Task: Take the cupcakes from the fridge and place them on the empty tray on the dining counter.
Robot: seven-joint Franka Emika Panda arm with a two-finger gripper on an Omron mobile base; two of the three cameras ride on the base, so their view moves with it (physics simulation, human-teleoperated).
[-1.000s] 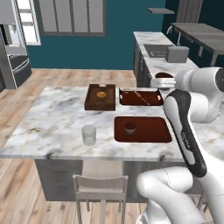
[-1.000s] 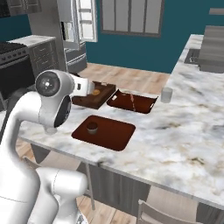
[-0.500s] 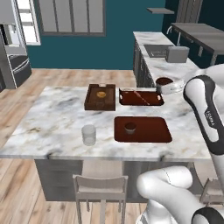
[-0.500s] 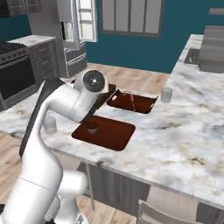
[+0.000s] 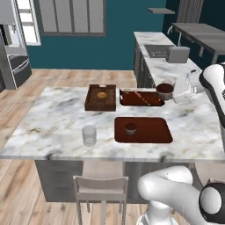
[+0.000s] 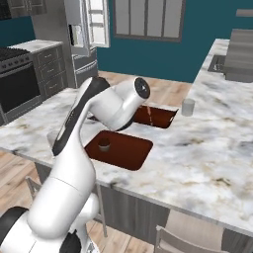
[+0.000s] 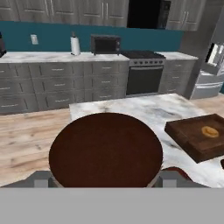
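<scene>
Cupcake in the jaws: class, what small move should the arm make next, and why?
Probably swing the held cupcake nearer, over the flat tray. It hangs beyond the tray's far edge, and the first cupcake leaves bare room beside it.

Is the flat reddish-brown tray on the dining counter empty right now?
No. The flat tray holds one cupcake, upright near its left end.

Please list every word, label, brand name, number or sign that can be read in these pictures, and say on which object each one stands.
There is no readable text in any view.
The fridge, the toaster, the microwave and the oven carry no legible label or brand.
The cupcake and its tray are plain.
</scene>
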